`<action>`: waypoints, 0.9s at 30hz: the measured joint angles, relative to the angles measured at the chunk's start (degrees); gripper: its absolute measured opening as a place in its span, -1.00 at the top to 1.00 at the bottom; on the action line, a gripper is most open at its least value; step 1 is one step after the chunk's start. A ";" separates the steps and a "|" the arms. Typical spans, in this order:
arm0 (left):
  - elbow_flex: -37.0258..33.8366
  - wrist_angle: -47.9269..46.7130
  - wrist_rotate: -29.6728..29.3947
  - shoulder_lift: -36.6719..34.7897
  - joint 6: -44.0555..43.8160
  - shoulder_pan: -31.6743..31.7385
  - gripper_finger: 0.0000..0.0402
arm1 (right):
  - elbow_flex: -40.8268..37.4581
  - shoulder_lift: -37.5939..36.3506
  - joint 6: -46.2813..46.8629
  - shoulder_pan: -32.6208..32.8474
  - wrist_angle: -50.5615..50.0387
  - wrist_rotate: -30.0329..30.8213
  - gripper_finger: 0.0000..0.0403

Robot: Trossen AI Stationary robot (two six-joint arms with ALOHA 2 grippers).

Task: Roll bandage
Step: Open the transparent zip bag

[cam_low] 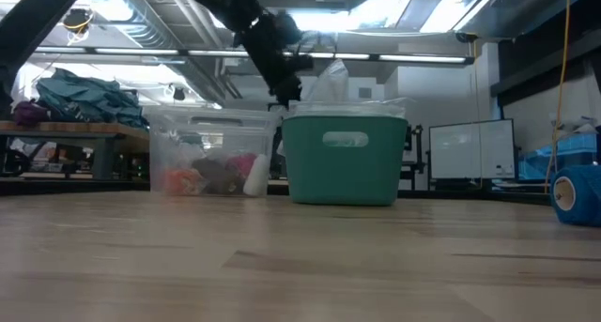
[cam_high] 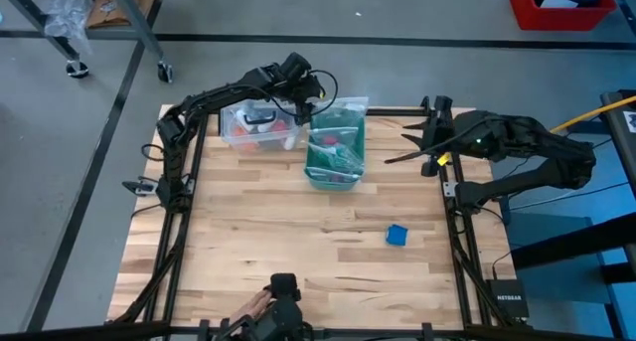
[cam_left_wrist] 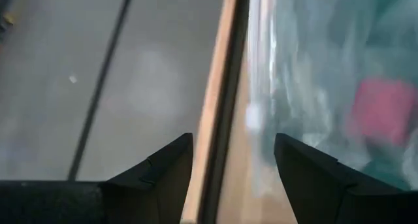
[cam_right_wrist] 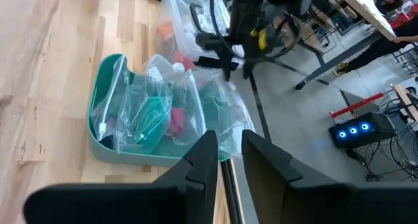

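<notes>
Bandage [cam_high: 397,235]: small blue roll, right of centre on the wooden table [cam_high: 258,232] in the high view; untouched.
Left gripper [cam_high: 302,110]: upper centre, above the far rim of the teal basket [cam_high: 333,172], beside the clear bin [cam_high: 253,134]; fingers half open, empty.
Right gripper [cam_high: 410,132]: upper right, at the table's right edge; fingers narrowly parted, holding nothing.
Basket holds crumpled clear plastic bags [cam_right_wrist: 140,116].

Table [cam_high: 248,252]: bandage [cam_high: 397,235], basket [cam_high: 334,172], bin [cam_high: 253,137]

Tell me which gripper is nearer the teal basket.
Left. The left gripper hovers open at the teal basket's far rim; the right gripper sits apart, off the basket's right side.
</notes>
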 joint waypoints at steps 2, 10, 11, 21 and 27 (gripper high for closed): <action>0.02 0.99 0.07 -1.14 -0.23 -0.02 -0.03 | 0.00 0.09 -0.04 0.00 0.01 -0.23 0.62; 0.02 1.41 0.41 -3.20 -0.43 0.46 -0.03 | 0.00 0.20 -0.04 0.00 0.07 -0.23 0.62; 0.02 1.13 0.43 -3.17 -0.40 0.59 -0.03 | 0.00 0.18 -0.03 0.00 0.10 -0.23 0.62; 0.00 -0.27 12.38 -2.85 -3.84 6.10 -0.03 | 0.00 0.18 0.00 0.00 0.18 -3.27 0.62; 0.00 -0.57 17.04 -2.63 -5.82 8.98 -0.03 | 0.00 0.18 0.00 0.00 0.25 -3.25 0.62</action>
